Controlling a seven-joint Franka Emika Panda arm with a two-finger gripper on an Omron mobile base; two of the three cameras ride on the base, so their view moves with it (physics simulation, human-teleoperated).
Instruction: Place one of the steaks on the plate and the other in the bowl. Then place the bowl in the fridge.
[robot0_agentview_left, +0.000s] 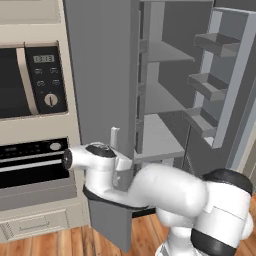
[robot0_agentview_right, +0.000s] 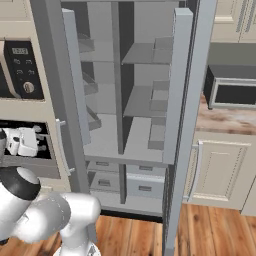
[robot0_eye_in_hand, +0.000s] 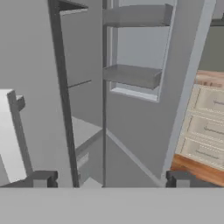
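A: What took up most of the scene?

B: The fridge (robot0_agentview_left: 105, 75), tall and grey, stood with both doors swung open. Its inside held bare grey shelves split by a central divider, with drawers (robot0_agentview_right: 142, 181) low down. The right door (robot0_agentview_left: 227, 75) carried three grey bins, stacked one above another. On the outer face of the left door, in the right base view, a slim pale handle (robot0_agentview_right: 62, 147) ran vertically.

A: And where was the pincer relative to it?

B: In the left base view the white arm (robot0_agentview_left: 165, 192) reached from the lower right toward the lower edge of the left door, the hand sitting just beside that door's edge. In the hand view the pincer (robot0_eye_in_hand: 111, 179) looked along the door into the fridge, its two dark fingertips (robot0_eye_in_hand: 41, 178) set far apart at the bottom with nothing between them; it was spread wide and touched nothing that could be seen.

A: What else stood around it?

B: To the left, a cream-framed oven (robot0_agentview_left: 32, 165) with a microwave (robot0_agentview_left: 30, 80) above it. To the right, a wooden worktop (robot0_agentview_right: 225, 117) over cream cabinets, carrying a small dark appliance (robot0_agentview_right: 232, 90). Below lay a wooden floor (robot0_agentview_right: 215, 230).
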